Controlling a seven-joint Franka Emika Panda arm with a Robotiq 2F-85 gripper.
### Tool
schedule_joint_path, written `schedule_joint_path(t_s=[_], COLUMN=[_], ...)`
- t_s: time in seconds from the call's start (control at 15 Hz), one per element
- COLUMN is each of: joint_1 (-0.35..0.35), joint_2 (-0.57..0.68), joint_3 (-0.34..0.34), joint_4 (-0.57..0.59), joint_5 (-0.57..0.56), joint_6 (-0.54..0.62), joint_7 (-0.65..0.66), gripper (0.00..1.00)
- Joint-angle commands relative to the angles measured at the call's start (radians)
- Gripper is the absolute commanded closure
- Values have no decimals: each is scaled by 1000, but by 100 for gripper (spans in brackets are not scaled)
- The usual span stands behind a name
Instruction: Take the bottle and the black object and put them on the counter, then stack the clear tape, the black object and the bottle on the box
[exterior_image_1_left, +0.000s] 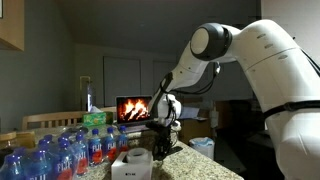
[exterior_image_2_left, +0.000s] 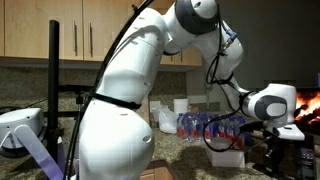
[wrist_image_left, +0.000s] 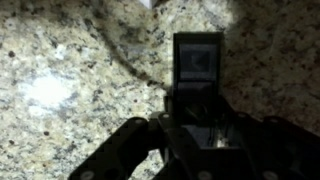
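In the wrist view my gripper appears shut on a slim dark oblong item, held just above the speckled granite counter. In an exterior view the gripper hangs low over the counter, right of the white box. A pale ring, apparently the clear tape, lies on top of the box. In an exterior view the gripper is dark and hard to read. I cannot make out the black object.
Several clear water bottles with blue and red labels crowd the counter left of the box; they also show in an exterior view. A green box stands behind them. A lit fireplace screen glows in the background.
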Motion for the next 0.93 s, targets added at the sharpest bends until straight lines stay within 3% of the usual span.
schedule_joint_path(t_s=[0.0,0.4,0.87], joint_1=[18,49,38], joint_2=[-31,-136,-404], joint_3=[-5,-12,-30], joint_4=[-37,-125,-294], joint_5=[-14,-48,-242], joint_6=[15,19,-31], joint_7=[36,41,215], gripper=[82,82,82])
